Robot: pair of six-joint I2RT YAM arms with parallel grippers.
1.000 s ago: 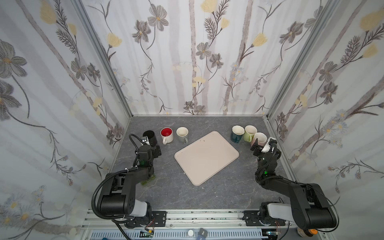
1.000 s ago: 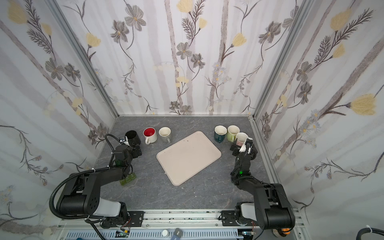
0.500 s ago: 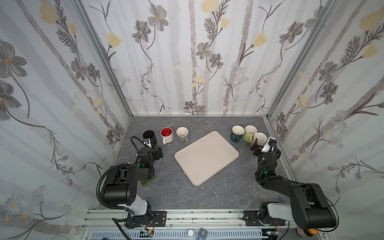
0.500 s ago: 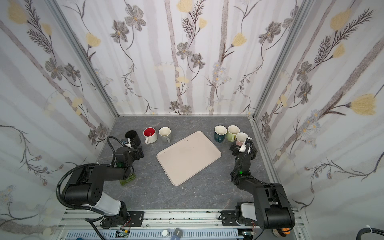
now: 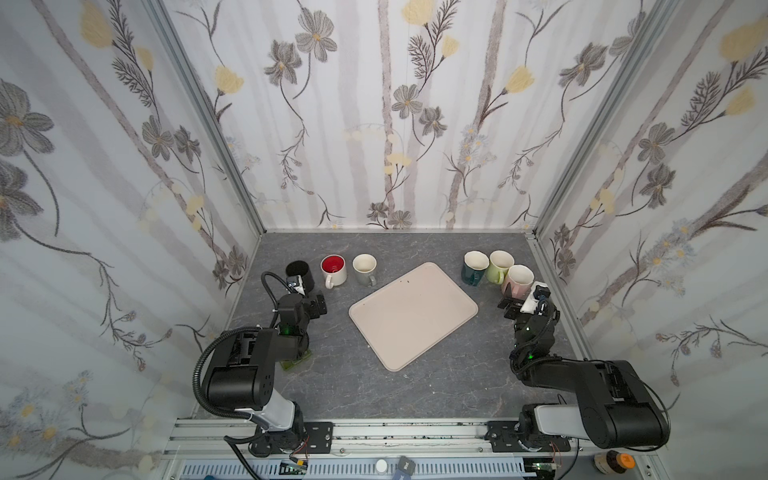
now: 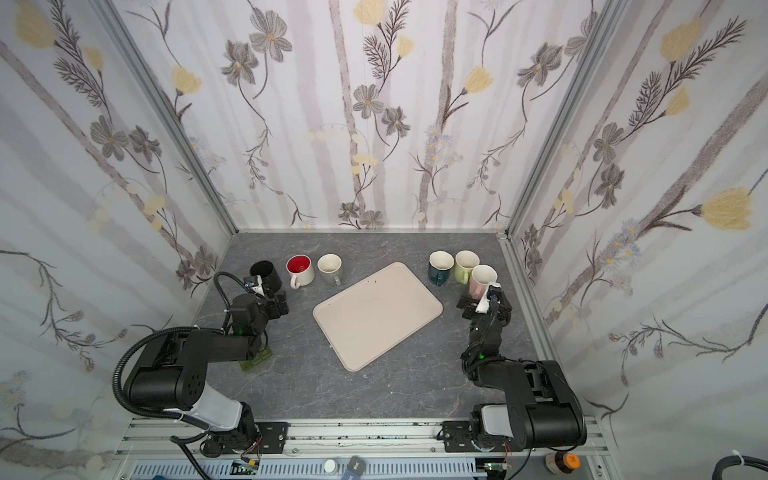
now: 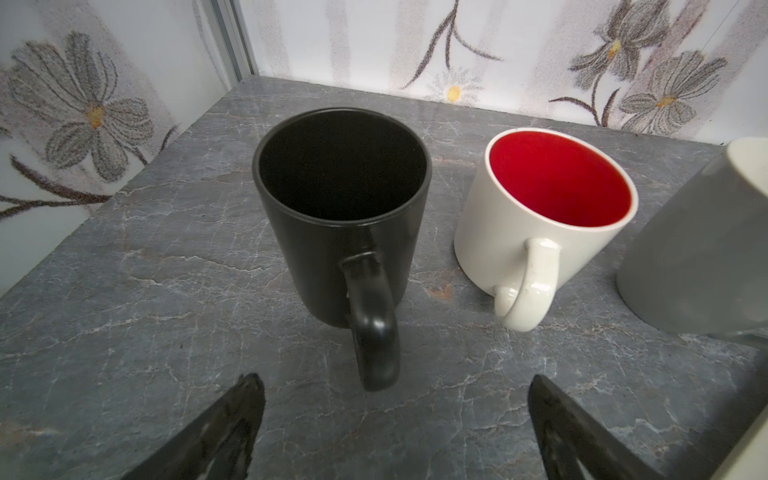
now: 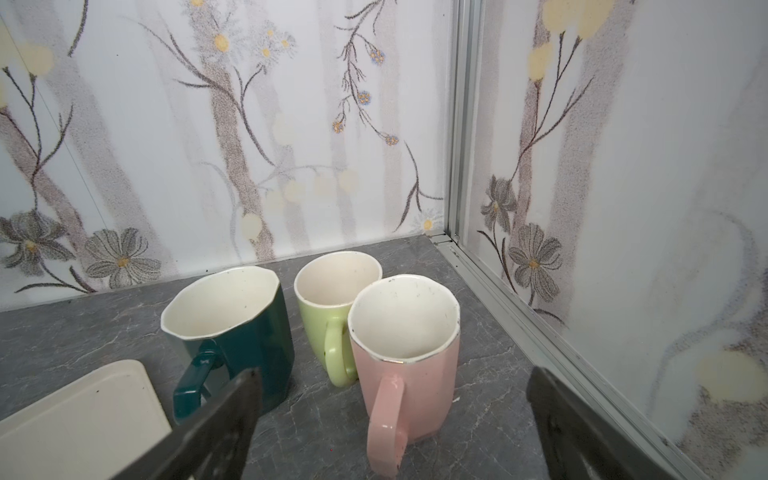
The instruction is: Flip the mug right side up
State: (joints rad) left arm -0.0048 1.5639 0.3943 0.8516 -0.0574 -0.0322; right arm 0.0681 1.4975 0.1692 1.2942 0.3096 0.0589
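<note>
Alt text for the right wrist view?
A teal mug, green mug and pink mug stand upright, close together on a table near the wall corner, handles toward the camera. The right gripper is open and empty before the pink mug; a tray lies beside the teal mug.

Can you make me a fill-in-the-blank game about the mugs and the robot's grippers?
1. The white mug beside the black mug is ___ inside.
2. The mug closest to the right gripper is coloured ___.
3. The table holds ___ mugs altogether.
4. The left gripper, facing the black mug's handle, has its jaws ___.

Missing words: red; pink; six; open.
</note>
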